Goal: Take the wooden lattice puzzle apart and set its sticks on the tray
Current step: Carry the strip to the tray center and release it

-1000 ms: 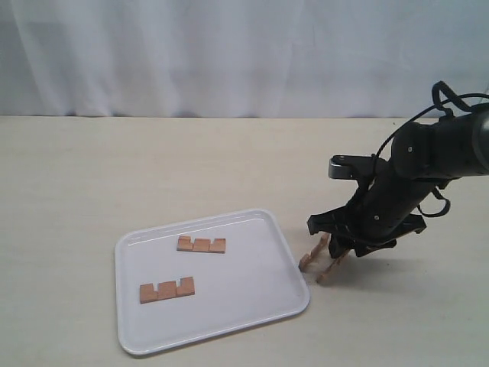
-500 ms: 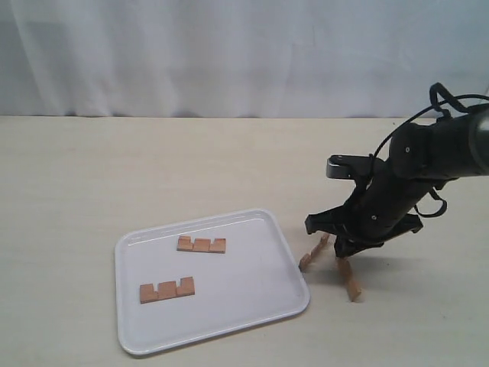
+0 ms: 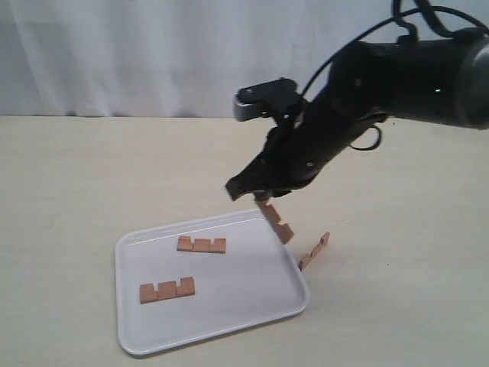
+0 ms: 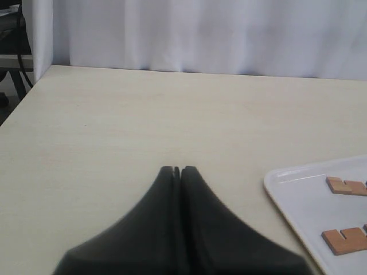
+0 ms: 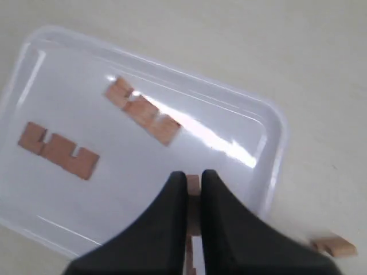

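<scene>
Two sticks (image 3: 201, 245) lie on the tray (image 3: 244, 283); right gripper (image 3: 263, 199) pinches a third stick (image 3: 276, 222) over its edge.

The white tray (image 3: 229, 325) with rounded corners lies flat on the table. Two light-brown notched sticks lie flat on it, apart: one (image 3: 202, 245) near its upper rim in the exterior view, one (image 3: 166, 290) lower left. A third stick (image 3: 276, 220) hangs tilted from the right pincer (image 3: 265, 200) above the tray's right rim; the fourth stick (image 3: 313, 251) rests on the table just beside that rim
</scene>
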Robot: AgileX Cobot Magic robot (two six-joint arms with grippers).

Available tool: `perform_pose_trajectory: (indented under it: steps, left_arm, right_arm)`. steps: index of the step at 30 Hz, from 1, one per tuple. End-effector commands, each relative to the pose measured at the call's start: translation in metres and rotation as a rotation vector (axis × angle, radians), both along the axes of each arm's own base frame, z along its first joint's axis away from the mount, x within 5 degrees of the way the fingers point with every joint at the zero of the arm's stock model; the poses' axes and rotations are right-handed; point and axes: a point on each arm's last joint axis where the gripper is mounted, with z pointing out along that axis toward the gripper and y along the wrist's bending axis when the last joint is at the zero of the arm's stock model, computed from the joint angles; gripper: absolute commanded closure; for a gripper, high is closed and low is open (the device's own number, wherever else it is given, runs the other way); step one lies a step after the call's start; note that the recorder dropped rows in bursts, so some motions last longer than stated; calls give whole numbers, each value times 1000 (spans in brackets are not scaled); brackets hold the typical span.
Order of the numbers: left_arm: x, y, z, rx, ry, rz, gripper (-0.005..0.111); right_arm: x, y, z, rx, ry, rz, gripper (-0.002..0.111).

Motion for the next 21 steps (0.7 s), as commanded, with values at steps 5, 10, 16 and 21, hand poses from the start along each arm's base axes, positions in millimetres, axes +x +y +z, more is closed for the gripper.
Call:
perform_pose_trajectory:
  steps: [5, 10, 16, 21]
  left_arm:
    - [0, 0, 0, 0, -9, -2, 107]
    - [0, 0, 0, 0, -9, -2, 107]
    - [0, 0, 0, 0, -9, -2, 107]
    - [0, 0, 0, 0, -9, -2, 107]
  right_arm:
    - [-14, 86, -21, -159, -8, 291, 104]
    - [-12, 111, -59, -250, 54, 370, 104]
    - [-1, 116, -85, -308, 61, 392, 104]
    - [8, 123, -95, -295, 39, 393, 104]
